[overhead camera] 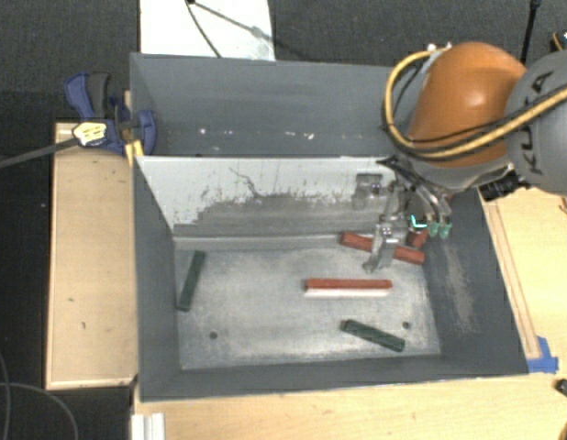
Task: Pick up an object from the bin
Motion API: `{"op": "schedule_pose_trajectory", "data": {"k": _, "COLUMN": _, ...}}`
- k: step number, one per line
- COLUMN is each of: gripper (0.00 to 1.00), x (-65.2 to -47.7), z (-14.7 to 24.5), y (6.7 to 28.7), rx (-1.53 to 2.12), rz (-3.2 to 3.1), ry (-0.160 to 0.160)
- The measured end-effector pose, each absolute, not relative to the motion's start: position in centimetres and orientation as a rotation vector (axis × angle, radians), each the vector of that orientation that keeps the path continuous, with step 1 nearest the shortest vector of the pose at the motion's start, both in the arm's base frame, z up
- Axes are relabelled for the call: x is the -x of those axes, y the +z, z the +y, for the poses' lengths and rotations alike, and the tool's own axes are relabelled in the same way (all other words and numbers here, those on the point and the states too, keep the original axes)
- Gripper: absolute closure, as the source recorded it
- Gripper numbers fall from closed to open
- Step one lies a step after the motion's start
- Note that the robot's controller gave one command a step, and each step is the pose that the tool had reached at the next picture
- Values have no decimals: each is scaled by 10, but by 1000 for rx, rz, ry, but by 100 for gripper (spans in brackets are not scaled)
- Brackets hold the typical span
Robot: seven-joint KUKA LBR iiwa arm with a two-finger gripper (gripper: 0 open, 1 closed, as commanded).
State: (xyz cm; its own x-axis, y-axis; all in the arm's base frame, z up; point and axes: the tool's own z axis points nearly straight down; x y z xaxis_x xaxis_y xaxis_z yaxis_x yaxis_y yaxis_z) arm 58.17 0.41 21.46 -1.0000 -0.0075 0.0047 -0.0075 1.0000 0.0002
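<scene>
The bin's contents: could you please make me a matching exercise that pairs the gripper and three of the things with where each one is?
Things:
1. gripper
2. pale-sided red bar
3. plain red bar
4. steeper dark green stick

Places:
a. left side of the bin floor
b. middle of the floor, lying crosswise
c. right rear, low over a red bar
d. foot of the back slope, partly behind the gripper

Pairs: 1-c, 2-b, 3-d, 4-a.
</scene>
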Motion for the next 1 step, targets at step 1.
{"op": "schedule_pose_trajectory", "data": {"k": 1, "gripper": 0, "x": -586, "z": -21, "y": 67, "rx": -138, "rz": -3139, "ry": -1}}
